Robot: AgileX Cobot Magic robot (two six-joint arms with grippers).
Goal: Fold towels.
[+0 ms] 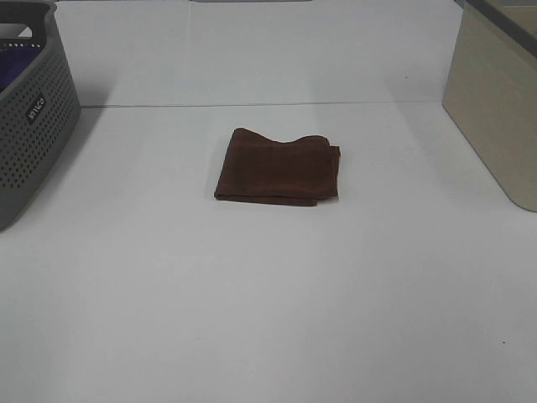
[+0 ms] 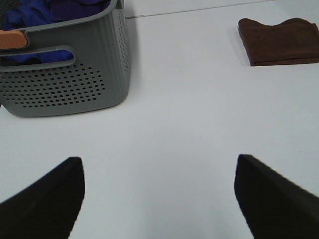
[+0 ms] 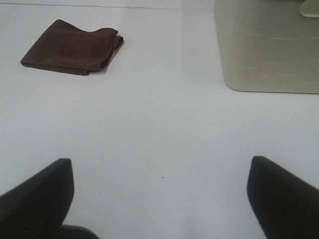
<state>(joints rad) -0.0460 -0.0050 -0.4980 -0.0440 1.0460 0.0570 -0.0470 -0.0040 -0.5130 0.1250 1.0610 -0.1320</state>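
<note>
1. Mid-counter lies the folded brown towel, flat and free of both our hands.
2. Our left hand hangs with fingers spread apart, empty, near the grey basket holding blue cloth.
3. Our right hand is likewise spread, empty, near the beige bin.

A white counter filled the scene. At its left edge in the high view stood a grey perforated basket with a slot handle and a small white logo on its wall; the left wrist view showed an orange handle piece on its rim. At the right edge stood a beige bin with plain walls.
</note>
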